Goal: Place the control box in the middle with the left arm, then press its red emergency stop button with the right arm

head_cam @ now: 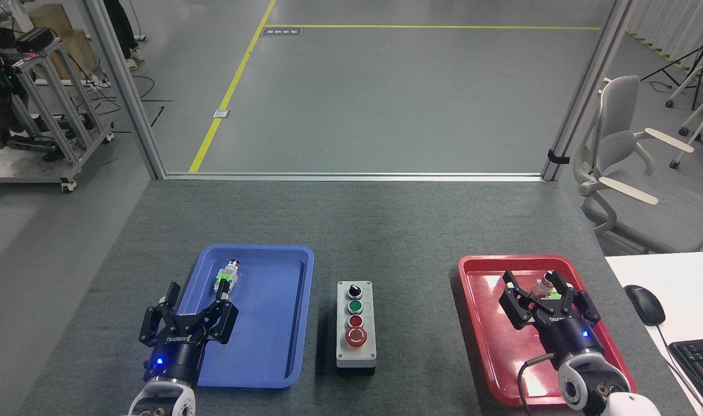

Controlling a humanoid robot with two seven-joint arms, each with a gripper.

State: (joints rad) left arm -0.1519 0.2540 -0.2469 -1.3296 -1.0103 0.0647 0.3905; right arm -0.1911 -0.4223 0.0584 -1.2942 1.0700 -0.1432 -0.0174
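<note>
Head view: the control box [356, 323] stands on the grey counter [351, 231] between a blue tray [296, 323] at 9 o'clock and a red tray [478, 323] at 3 o'clock, touching neither. The left tool [196, 294] hovers over the blue tray's near left edge, fingers spread wide, holding nothing. The right tool [535, 281] hangs over the red tray, also wide and empty.

The control box [356, 324] stands on the surface [386, 231] between both spread, empty grippers: left gripper [196, 291], right gripper [531, 279].
</note>
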